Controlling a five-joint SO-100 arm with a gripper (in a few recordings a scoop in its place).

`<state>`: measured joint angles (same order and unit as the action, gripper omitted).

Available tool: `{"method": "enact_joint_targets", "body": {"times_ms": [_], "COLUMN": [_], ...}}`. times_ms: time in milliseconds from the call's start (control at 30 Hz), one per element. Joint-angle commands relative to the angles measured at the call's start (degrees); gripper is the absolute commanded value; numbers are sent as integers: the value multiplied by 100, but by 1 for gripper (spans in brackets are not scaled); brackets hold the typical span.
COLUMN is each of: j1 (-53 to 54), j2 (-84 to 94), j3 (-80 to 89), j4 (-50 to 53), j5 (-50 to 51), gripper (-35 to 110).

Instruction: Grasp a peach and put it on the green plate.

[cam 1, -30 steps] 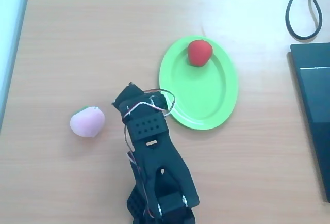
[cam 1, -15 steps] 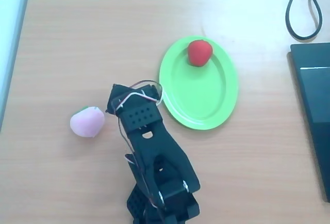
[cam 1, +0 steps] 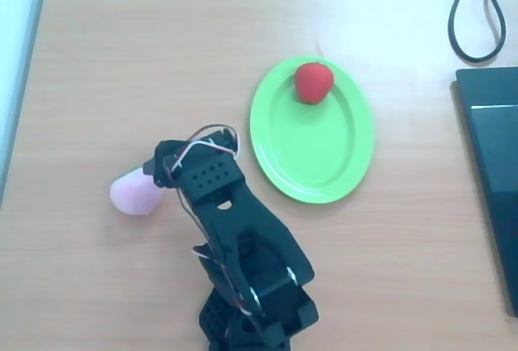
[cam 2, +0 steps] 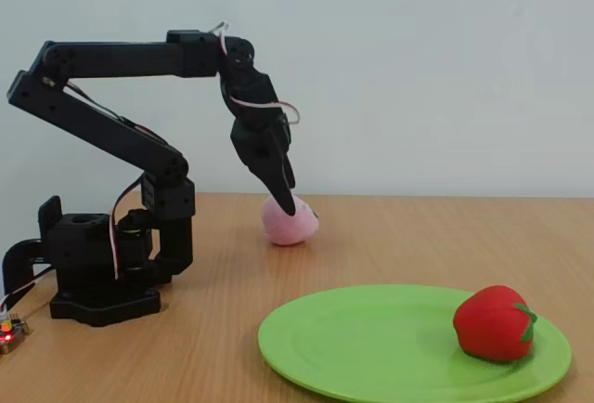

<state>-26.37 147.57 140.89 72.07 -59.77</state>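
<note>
Peach: the peach [cam 1: 129,196] is lying on the table toward its left edge in the overhead view, well apart from the plate; in the fixed view the pale pink fruit [cam 2: 295,224] is sitting on the wood behind the plate.

Arm: the black arm [cam 1: 235,238] is reaching up from the table's near edge in the overhead view, its wrist leaning toward the left edge and covering the peach's right side.

Jaws: the gripper [cam 2: 285,201] is pointing down with its tip in front of the peach's upper left part in the fixed view; contact cannot be told, and how far the jaws are standing apart cannot be told either.

Plate: the green plate [cam 1: 340,165] is resting near the middle of the table, right of the arm, its rim close beside the wrist.

Red fruit: a red fruit [cam 1: 312,82] is sitting on the plate at its far rim.

Right edge: a dark flat device [cam 1: 494,173] and a black cable [cam 1: 469,11] are lying at the table's right edge.
</note>
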Motion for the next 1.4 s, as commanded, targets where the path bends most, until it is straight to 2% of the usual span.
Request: {"method": "enact_joint_targets", "body": {"times_ms": [0, 333, 833, 1367], "j1": [-123, -202, -1090, -1107], "j2": [-70, -668, -1239, -2136], "j3": [-132, 53, 132, -105], "j4": [-35, -527, -993, -1758], "j5": [-44, 299, 475, 413], "gripper": [37, 40, 42, 42]}}
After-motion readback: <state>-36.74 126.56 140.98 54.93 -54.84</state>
